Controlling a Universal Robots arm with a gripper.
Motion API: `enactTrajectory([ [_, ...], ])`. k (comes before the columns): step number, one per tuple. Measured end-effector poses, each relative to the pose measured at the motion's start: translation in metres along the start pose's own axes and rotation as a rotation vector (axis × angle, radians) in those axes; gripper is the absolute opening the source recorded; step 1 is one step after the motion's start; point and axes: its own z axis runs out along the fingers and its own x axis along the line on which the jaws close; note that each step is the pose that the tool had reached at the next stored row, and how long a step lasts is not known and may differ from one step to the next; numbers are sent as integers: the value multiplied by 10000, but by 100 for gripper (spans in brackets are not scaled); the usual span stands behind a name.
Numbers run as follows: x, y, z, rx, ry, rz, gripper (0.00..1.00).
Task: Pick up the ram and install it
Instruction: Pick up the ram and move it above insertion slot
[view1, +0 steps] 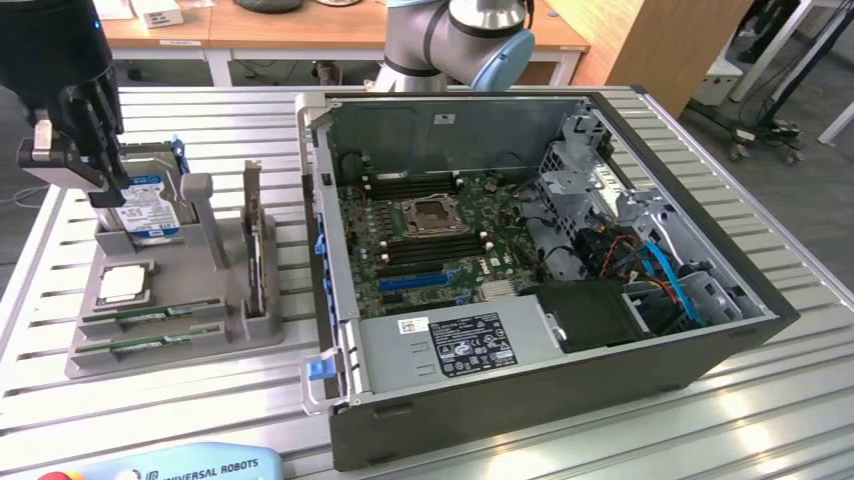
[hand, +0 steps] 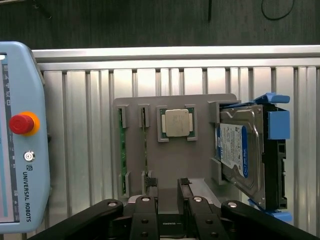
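Note:
Two ram sticks (view1: 150, 316) lie edge-up in slots at the near end of a grey holder (view1: 200, 335). In the wrist view the ram sticks (hand: 120, 150) appear as thin green strips on the holder (hand: 200, 165). My gripper (view1: 83, 170) hangs above the holder's middle, between the hard drive and the sticks. Its fingers are open in the wrist view, where the gripper (hand: 168, 186) has nothing between them. The open computer case (view1: 534, 250) stands to the exterior view's right, with the motherboard (view1: 427, 215) and its dark memory slots exposed.
The holder also carries a silver hard drive with a blue label (view1: 144, 210) (hand: 240, 150), a processor chip (view1: 123, 283) (hand: 177, 122) and a thin upright board (view1: 251, 235). A blue teach pendant (hand: 20, 135) lies at the table's near edge. The arm's base (view1: 454, 40) stands behind the case.

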Motion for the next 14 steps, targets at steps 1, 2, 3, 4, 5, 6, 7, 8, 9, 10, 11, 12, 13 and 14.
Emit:
enactTrajectory([
  [1,0,0,0,0,0,0,29],
  [2,0,0,0,0,0,0,29],
  [3,2,0,1,2,-1,0,29],
  [4,6,-1,2,2,-1,-2,29],
  [5,11,-1,1,2,-1,-2,29],
  [6,15,-1,0,1,0,-1,29],
  [7,21,-1,0,0,0,0,29],
  [8,25,-1,0,0,-1,0,29],
  [9,31,-1,0,0,0,0,29],
  [10,37,-1,0,1,0,0,29],
  [11,45,-1,0,0,0,0,29],
  [12,54,-1,0,1,0,0,29],
  [13,65,-2,0,0,0,0,29],
  [14,77,-2,0,1,-1,0,29],
])
